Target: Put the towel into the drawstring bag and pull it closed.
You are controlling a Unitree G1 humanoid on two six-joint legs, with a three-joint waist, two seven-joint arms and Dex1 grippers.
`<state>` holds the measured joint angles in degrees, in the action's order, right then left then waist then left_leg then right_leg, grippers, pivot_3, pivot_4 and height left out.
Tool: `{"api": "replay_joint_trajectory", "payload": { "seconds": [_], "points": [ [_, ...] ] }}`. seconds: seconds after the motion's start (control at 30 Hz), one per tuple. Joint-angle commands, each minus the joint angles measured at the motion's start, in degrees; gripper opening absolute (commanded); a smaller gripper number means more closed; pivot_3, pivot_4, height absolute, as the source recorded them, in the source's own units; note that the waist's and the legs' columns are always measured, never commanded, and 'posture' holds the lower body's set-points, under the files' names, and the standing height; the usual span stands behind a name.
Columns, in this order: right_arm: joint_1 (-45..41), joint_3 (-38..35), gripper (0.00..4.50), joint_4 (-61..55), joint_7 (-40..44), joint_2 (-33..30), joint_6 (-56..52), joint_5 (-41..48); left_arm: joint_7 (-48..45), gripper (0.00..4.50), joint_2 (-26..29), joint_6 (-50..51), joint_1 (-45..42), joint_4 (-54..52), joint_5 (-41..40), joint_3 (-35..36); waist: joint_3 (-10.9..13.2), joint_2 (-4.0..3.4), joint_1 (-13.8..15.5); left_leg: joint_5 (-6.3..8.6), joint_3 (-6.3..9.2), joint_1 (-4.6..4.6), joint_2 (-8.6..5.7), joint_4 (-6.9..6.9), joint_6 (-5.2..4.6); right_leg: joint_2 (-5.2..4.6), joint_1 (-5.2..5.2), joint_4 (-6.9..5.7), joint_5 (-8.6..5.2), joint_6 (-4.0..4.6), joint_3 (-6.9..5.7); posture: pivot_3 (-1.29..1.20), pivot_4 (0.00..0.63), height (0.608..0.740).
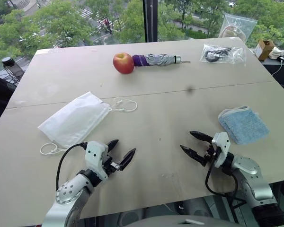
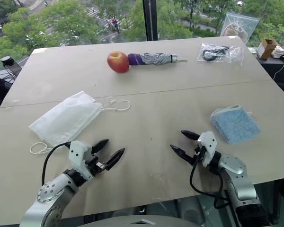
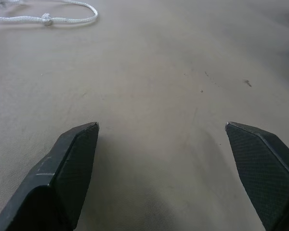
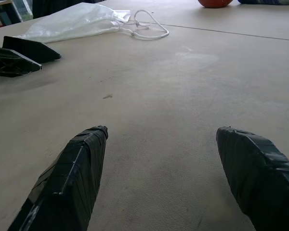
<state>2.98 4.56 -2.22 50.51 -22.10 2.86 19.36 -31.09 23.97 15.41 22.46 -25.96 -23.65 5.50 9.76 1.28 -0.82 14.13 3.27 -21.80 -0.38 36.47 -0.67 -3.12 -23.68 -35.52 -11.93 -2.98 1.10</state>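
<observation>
Hovering low over the near edge of the table (image 1: 161, 109), both arms are at a ready position with nothing yet handled. The left gripper (image 1: 121, 151) has its two black fingers spread wide and empty, and in its wrist view there is bare tabletop between the fingertips (image 3: 82, 139). The right gripper (image 1: 193, 143) is likewise well open and holds nothing, its tips angled inward toward the left gripper across a stretch of bare surface. The drawstring bag (image 1: 75, 119) lies flat toward the left edge of the table, just beyond the left gripper, with one white cord loop (image 1: 125, 104) trailing toward the table centre and another spilling toward the near edge. The towel (image 1: 244, 124) lies folded near the right edge, just beyond and outboard of the right gripper, well apart from the bag. This layout appears to assign one item to each arm: the bag within reach of the left, the towel within reach of the right. Judged from this arrangement, the task is at its start, and the open fingers suit an approach to soft, low-lying fabric. An apple (image 1: 123, 63), a folded umbrella (image 1: 158, 59) and a clear plastic bag (image 1: 222, 53) sit along the far half of the table, clear of the working area.
</observation>
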Motion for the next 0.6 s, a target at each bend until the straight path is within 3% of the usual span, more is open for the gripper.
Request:
{"api": "replay_joint_trajectory", "payload": {
  "seconds": [0.03, 0.6],
  "points": [
    [-0.1, 0.0, 3.85, 1.1, -0.7, -0.1, -0.3, -0.8, -1.4, 4.34, -0.3, 0.0, 1.9, 1.3, -0.4, -0.6, 0.0, 0.0, 0.0, 0.0, 0.0, 0.0, 0.0, 0.0, 0.0, 0.0, 0.0, 0.0, 0.0, 0.0, 0.0, 0.0, 0.15, 0.74],
    [-1.1, -0.1, 3.85, 1.1, 0.3, 0.1, 1.6, -0.8, -2.1, 4.34, -0.5, -2.1, 1.0, 1.6, -0.1, 0.6, 0.0, -0.01, 0.0, 0.0, -0.09, -0.02, 0.04, 0.05, -0.01, 0.05, -0.02, -0.02, 0.0, 0.0, 0.02, 0.0, 0.15, 0.74]
  ]
}}
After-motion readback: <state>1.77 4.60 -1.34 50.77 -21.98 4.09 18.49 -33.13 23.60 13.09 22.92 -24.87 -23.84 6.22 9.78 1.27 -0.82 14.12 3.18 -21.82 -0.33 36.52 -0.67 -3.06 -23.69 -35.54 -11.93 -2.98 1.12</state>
